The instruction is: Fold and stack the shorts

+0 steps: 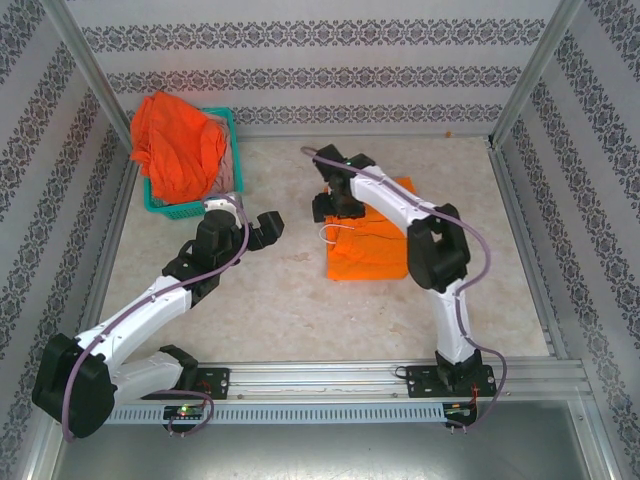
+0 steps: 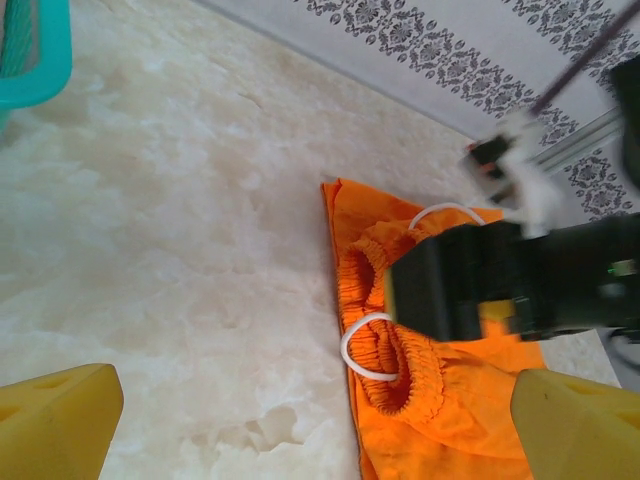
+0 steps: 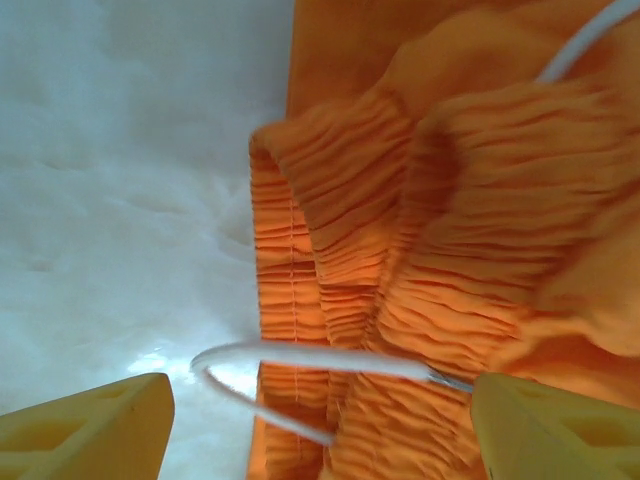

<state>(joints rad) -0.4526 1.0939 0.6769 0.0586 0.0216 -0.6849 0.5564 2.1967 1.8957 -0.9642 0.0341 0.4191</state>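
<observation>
Yellow fingers [image 3: 85, 425] of the right tool [image 3: 320, 430] stand spread astride the bunched waistband [image 3: 400, 250] of the shorts [image 1: 372, 240], which lie on the desk [image 1: 280, 300] just to 3 o'clock of its middle. The left tool [image 1: 268, 228] hangs spread at their 9 o'clock. Closing now might catch only the drawstring [image 3: 300, 360] or one layer, dragging the cloth askew.

Marbled table [image 1: 270, 300], orange shorts [image 1: 372, 255], teal basket [image 1: 185, 209] at far-left corner
</observation>
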